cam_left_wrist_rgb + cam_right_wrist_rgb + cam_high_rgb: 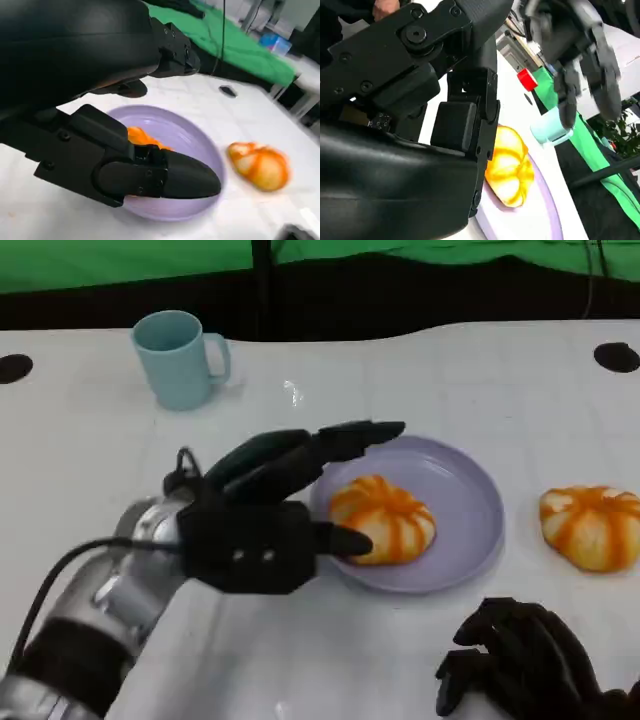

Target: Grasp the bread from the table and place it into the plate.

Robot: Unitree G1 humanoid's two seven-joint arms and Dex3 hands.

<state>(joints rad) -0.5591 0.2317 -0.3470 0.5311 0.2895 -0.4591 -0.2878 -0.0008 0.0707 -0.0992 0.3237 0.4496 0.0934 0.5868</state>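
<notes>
One bread [383, 519] sits in the purple plate [470, 490] at frame centre, left hand [270, 505] spread beside it. Lifting straight away should avoid nudging it.

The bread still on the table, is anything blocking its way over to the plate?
Nothing visible does. The bread on the table lies to the right of the purple plate, with bare table between them. The plate already holds another bread, which the left hand reaches around. The right hand hovers near the front edge.
</notes>
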